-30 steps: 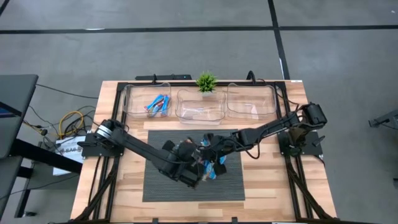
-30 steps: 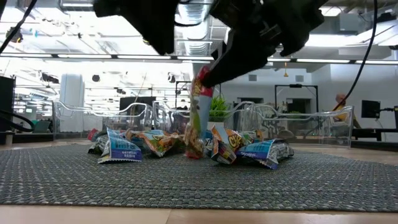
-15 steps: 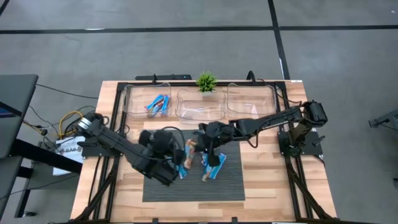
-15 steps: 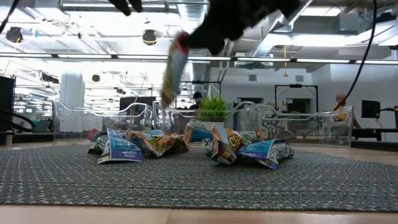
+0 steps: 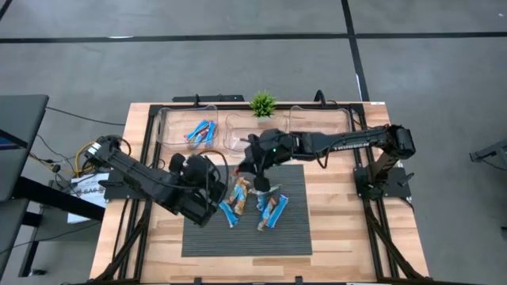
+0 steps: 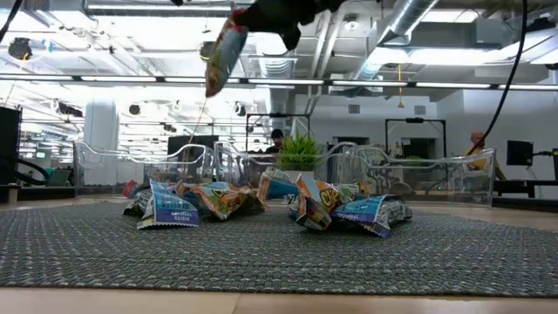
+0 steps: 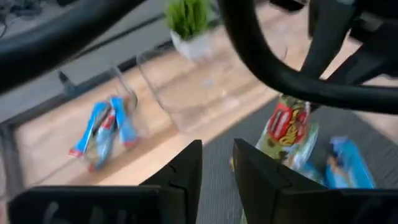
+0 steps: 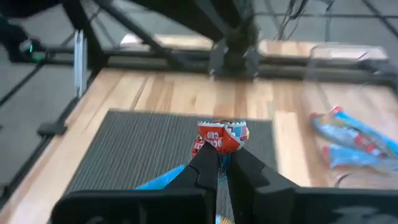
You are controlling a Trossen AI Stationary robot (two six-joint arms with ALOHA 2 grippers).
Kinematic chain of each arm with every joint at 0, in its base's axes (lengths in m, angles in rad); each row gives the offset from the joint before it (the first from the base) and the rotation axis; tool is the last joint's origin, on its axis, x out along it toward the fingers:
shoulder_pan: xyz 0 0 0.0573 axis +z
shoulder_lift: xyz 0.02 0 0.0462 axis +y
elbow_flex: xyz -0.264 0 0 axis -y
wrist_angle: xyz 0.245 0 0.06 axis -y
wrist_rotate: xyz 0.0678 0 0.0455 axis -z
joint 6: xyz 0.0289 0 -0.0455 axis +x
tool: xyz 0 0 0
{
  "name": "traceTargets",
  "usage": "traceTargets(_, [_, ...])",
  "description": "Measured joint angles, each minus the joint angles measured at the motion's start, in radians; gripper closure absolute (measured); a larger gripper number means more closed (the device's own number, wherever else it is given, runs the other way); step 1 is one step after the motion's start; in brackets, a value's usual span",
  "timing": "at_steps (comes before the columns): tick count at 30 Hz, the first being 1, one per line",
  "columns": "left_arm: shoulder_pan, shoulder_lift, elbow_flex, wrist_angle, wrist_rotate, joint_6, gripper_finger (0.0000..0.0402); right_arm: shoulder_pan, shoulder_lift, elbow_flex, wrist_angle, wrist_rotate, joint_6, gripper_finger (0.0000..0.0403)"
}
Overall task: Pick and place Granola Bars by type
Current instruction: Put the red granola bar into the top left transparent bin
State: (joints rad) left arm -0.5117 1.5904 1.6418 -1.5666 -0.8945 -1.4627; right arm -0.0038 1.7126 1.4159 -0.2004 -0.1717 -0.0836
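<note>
Bench (image 5: 333, 237): one, pale wood planks, carrying one dark ribbed mat (image 5: 297, 233). Clear plastic bins: three along the 12 o'clock edge; the leftmost bin (image 5: 170, 131) held some blue bars (image 5: 201, 131). Loose foil-wrapped bars (image 5: 265, 209): about six on the mat. Right gripper (image 8: 219, 163): fingers clamped on one red-orange bar (image 8: 220, 138), since lifted higher and carried toward 11 o'clock. Left gripper (image 7: 217, 163): fingers narrowly apart, empty, withdrawn toward 9 o'clock.

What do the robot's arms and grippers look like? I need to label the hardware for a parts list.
Both arms are black and slender, jointed in segments. The left arm and right arm rise from dark bases at the table's sides. The left gripper and right gripper each have two flat, dark, tapering fingers. No markings are legible.
</note>
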Motion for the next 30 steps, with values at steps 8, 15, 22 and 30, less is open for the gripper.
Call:
traceTargets(8, [0.000,-0.263,-0.216,0.019,-0.072,-0.073,0.0332,-0.068,0.000,0.094,-0.039,-0.005,0.019,0.0399])
traceTargets(15, [0.041,-0.489,-0.403,0.185,-0.087,0.029,0.0333,-0.096,0.010,0.169,-0.039,-0.009,0.031,0.0400])
traceTargets(22, [0.138,-0.738,-0.614,0.446,0.031,0.255,0.0333,-0.105,0.010,0.185,0.042,0.019,0.077,0.0400])
traceTargets(30, [0.295,-0.932,-0.811,0.735,0.167,0.505,0.0333,-0.117,0.010,0.185,0.054,0.020,0.120,0.0400])
